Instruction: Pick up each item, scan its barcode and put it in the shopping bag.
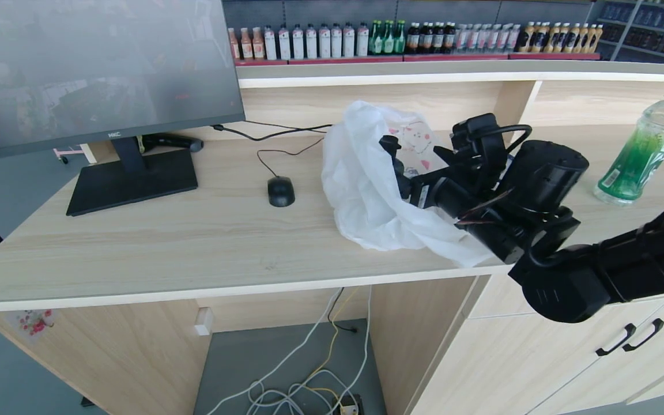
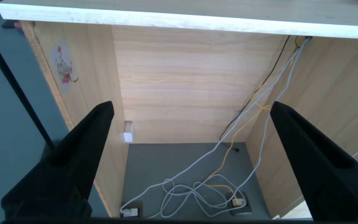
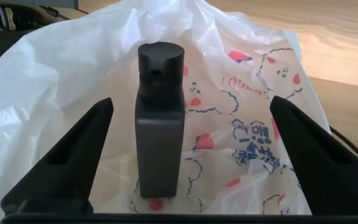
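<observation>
The dark bottle (image 3: 160,118) stands in the shopping bag (image 1: 361,190), the right gripper (image 3: 191,109) released wide around it; the green bottle (image 1: 643,155) at the right edge of the counter (image 1: 193,242) seems not yet handled.

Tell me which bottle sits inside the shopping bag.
The dark bottle, upright in the white bag; the clear green-labelled bottle stands outside on the counter.

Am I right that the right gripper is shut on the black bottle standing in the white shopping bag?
Not quite: the right gripper is open, its fingers clear of the black bottle on both sides, as the right wrist view shows. The bottle does stand upright in the white shopping bag.
</observation>
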You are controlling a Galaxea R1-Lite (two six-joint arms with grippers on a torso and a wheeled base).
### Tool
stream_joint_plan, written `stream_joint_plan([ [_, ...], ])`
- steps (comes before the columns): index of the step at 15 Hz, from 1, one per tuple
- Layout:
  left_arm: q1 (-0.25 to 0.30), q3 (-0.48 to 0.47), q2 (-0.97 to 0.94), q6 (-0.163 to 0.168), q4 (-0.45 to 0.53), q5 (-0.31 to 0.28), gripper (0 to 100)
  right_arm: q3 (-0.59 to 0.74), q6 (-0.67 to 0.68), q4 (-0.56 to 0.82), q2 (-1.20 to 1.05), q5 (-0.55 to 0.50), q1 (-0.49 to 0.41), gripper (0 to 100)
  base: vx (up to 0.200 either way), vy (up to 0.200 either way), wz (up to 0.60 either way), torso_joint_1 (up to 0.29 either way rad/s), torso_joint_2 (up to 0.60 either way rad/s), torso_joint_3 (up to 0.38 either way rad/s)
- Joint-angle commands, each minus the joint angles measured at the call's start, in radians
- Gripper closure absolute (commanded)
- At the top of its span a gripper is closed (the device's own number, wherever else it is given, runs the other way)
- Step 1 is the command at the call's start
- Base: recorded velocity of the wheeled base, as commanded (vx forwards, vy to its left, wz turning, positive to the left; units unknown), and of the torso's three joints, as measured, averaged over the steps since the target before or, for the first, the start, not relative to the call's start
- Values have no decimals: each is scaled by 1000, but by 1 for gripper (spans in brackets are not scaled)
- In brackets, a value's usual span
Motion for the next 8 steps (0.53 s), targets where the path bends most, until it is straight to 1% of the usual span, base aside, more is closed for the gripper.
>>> stream_joint_plan([
  [1,-2,0,0,0,0,0,0,155,18,-141,-13,-2,0,0,0,0,0,0,0,0],
  [3,0,0,0,0,0,0,0,250,42,-252,-32,-7,0,0,0,0,0,0,0,0],
  [5,-2,0,0,0,0,0,0,310,44,-285,-89,-7,3,0,0,0,0,0,0,0],
  [7,0,0,0,0,0,0,0,341,48,-301,-135,-5,6,0,0,0,0,0,0,0],
  [8,0,0,0,0,0,0,0,370,70,-351,-175,-5,5,0,0,0,0,0,0,0],
])
